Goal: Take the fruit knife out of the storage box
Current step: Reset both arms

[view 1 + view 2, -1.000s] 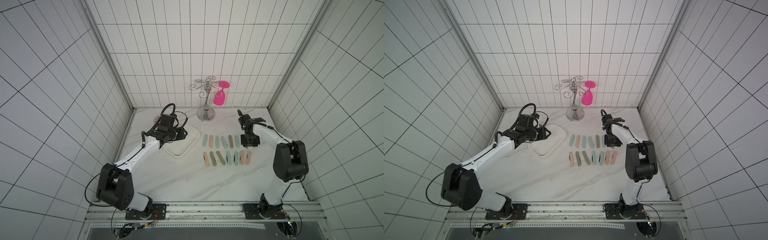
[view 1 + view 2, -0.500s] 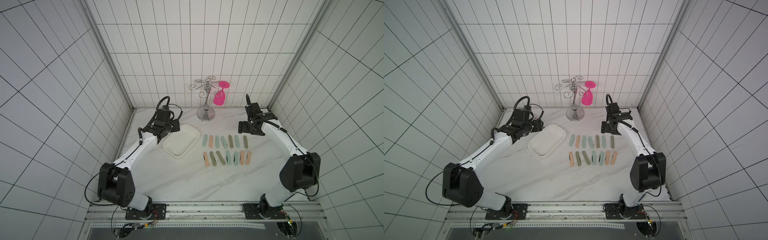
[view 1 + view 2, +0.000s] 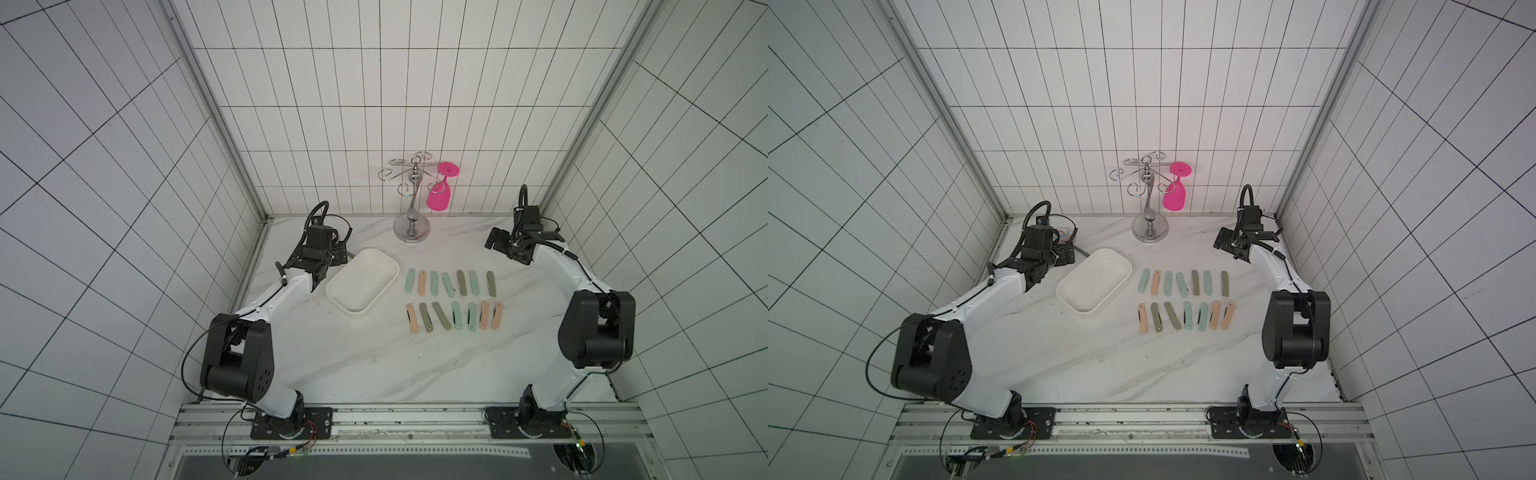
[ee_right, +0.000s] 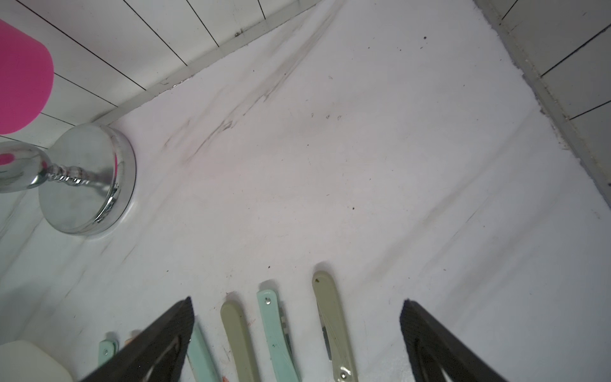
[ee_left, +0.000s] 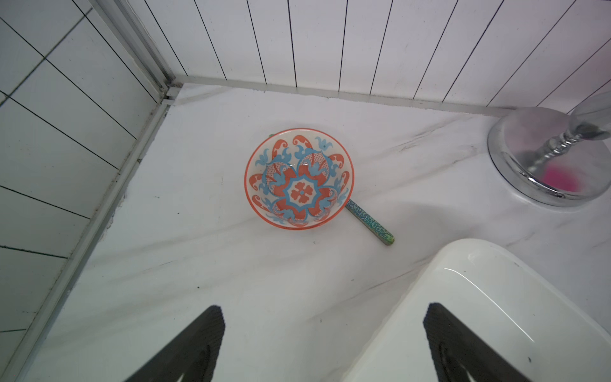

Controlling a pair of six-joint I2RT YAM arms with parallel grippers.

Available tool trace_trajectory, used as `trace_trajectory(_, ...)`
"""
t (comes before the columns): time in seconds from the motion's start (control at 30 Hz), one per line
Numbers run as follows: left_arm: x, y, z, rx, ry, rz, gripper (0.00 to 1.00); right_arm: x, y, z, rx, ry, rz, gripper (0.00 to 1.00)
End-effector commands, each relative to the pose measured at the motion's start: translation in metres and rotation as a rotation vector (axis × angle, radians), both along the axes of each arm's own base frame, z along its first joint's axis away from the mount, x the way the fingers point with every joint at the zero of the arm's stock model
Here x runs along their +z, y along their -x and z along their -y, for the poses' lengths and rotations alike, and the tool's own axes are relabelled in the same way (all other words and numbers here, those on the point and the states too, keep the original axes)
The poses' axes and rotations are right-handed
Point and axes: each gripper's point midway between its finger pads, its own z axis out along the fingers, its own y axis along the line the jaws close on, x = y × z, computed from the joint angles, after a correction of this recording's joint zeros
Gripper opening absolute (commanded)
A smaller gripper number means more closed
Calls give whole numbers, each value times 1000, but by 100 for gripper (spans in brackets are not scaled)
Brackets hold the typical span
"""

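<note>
We've backed the left gripper [image 5: 324, 309] and right gripper [image 4: 296, 301] off, jaws wide, empty; box [image 3: 362, 286] beside left jaws bare, likely done.

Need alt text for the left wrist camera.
An orange-and-blue bowl sits on the marble table near the tiled corner, a speckled green handle poking from beneath it. The open left gripper hovers by the white storage box.

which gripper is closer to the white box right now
Left. The left gripper hangs at the box's far corner, one jaw over its rim. The right gripper is well away near the back wall, beyond the rows of folded knives.
</note>
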Motion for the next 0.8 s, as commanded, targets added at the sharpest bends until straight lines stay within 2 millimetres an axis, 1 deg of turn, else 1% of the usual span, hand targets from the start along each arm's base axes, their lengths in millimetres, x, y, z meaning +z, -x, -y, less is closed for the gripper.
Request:
trace_trajectory(0.0,6,-12,-28,34,-57,120,98,-10,2,15,-17,94,29,99)
trace_trajectory(0.07,-7,-8,-38,43,-76,136,98,-12,5,24,-25,157,69,99)
trace_trajectory(0.17,-20,-2,-44,31,-123,162,98,-16,10,35,-18,231,141,98)
trace_trajectory(0.23,-29,3,-50,51,-140,190,98,-25,17,44,-26,278,148,98)
trace_trajectory(0.3,-40,7,-56,70,-116,208,98,-32,25,54,-53,301,167,99)
trace_trajectory(0.37,-47,13,-59,84,-97,250,98,-34,33,66,-89,291,198,99)
trace_trajectory(0.43,-45,17,-60,85,-98,293,98,-27,36,74,-120,317,252,99)
trace_trajectory(0.5,-46,17,-59,77,-94,287,98,-23,39,79,-125,346,269,98)
trace_trajectory(0.53,-45,18,-58,72,-93,296,98,-24,42,79,-118,349,252,99)
trace_trajectory(0.6,-43,24,-57,63,-91,318,98,-29,56,79,-127,345,222,99)
trace_trajectory(0.73,-37,35,-51,27,-82,394,98,-45,77,78,-169,314,266,98)
trace_trajectory(0.77,-37,38,-50,22,-81,413,98,-48,80,76,-163,318,302,99)
